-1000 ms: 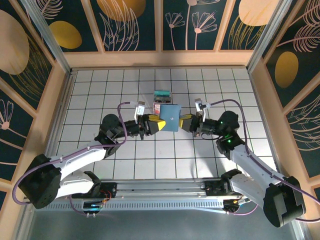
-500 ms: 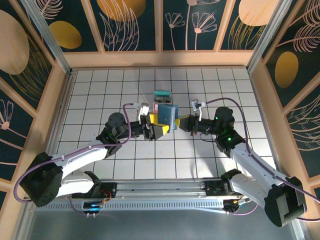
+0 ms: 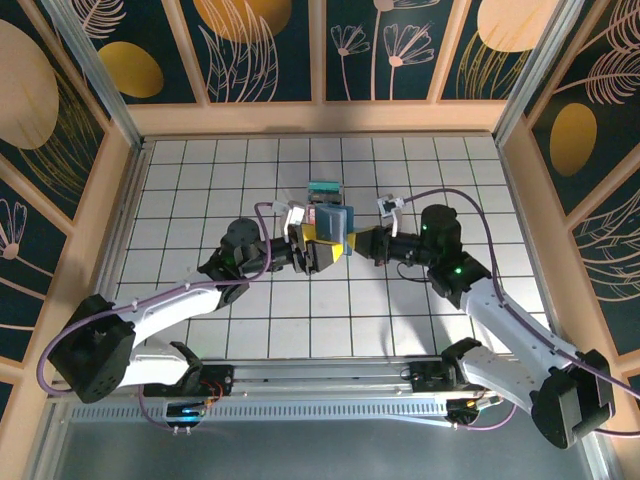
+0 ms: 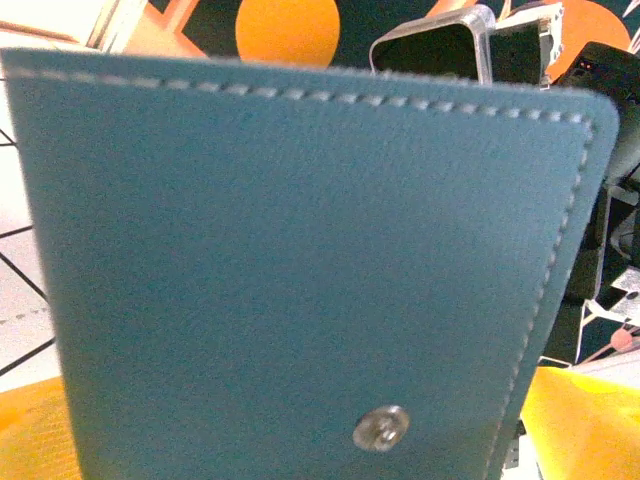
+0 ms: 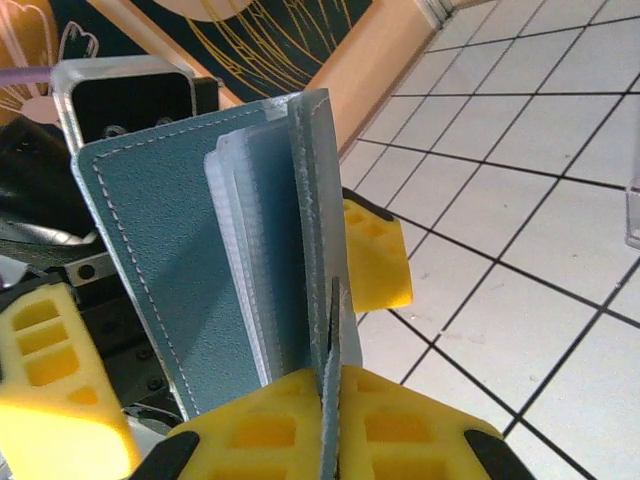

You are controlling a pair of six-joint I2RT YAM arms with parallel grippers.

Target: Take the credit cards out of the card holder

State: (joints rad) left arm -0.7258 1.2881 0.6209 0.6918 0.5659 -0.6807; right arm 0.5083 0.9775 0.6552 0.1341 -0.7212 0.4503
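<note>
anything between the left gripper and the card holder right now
Nothing visible. The open left gripper faces the card holder directly, its yellow fingers either side; the right gripper pinches one flap.

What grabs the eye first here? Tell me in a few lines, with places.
The slate-blue card holder stands out, held upright above the middle of the white-tiled table, its leaves fanned apart. The right gripper is clamped on one leaf's edge from the right, while the left gripper stands open around the holder from the left. Just beyond it, a teal card lies on the tiles.
</note>
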